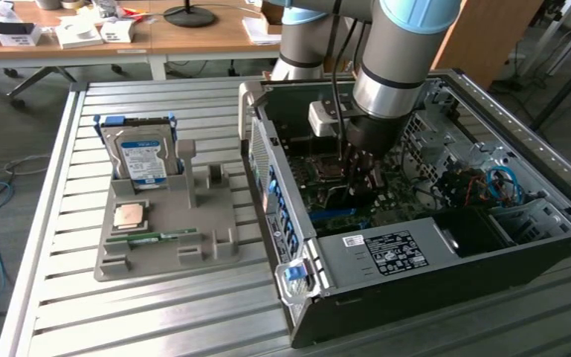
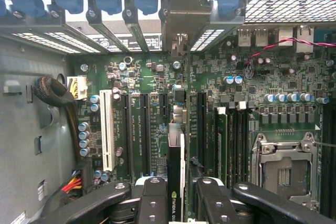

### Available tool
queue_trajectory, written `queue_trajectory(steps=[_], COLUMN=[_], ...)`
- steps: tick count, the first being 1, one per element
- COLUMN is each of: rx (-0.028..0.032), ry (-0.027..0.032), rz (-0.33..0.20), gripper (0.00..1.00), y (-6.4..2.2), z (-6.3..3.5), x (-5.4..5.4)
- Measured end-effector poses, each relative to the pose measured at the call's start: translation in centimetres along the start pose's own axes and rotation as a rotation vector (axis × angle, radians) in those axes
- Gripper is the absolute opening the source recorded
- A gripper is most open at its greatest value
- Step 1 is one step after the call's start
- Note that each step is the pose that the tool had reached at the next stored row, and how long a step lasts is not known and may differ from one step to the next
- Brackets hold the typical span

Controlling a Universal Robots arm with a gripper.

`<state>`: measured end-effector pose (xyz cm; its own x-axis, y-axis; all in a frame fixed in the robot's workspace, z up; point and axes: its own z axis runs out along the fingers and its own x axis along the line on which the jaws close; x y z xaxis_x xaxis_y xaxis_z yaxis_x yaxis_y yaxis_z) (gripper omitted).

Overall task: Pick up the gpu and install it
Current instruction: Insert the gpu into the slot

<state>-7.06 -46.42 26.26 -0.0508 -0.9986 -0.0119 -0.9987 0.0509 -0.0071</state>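
Observation:
The gpu (image 2: 175,169) is a thin dark card seen edge-on, with a green logo on its top edge. My gripper (image 2: 176,184) is shut on it, one black finger (image 2: 151,195) on each side. The card stands upright over the green motherboard (image 2: 142,77), in line with the long expansion slots. Its far end reaches toward a grey metal bracket (image 2: 177,17) at the case's rear openings. Whether the card sits in a slot I cannot tell. In the exterior view the gripper (image 1: 360,169) is low inside the open computer case (image 1: 385,253), and the arm hides the card.
An empty processor socket (image 2: 285,169) and memory slots (image 2: 236,140) lie beside the card. Outside the case, a grey holder (image 1: 166,223) on the slatted table carries a silver hard drive (image 1: 145,152), a processor chip (image 1: 130,216) and a green memory stick (image 1: 152,238). Cables (image 1: 499,186) lie inside the case.

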Motion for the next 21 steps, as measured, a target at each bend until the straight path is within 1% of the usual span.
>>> queue_trajectory(steps=[4, 21], rx=[0.0000, 0.0001], ry=[0.0006, 0.0003], rz=[0.000, 0.000], gripper=[0.26, 0.26], y=[0.01, 0.01], z=[0.26, 0.50], x=[0.01, 0.01])
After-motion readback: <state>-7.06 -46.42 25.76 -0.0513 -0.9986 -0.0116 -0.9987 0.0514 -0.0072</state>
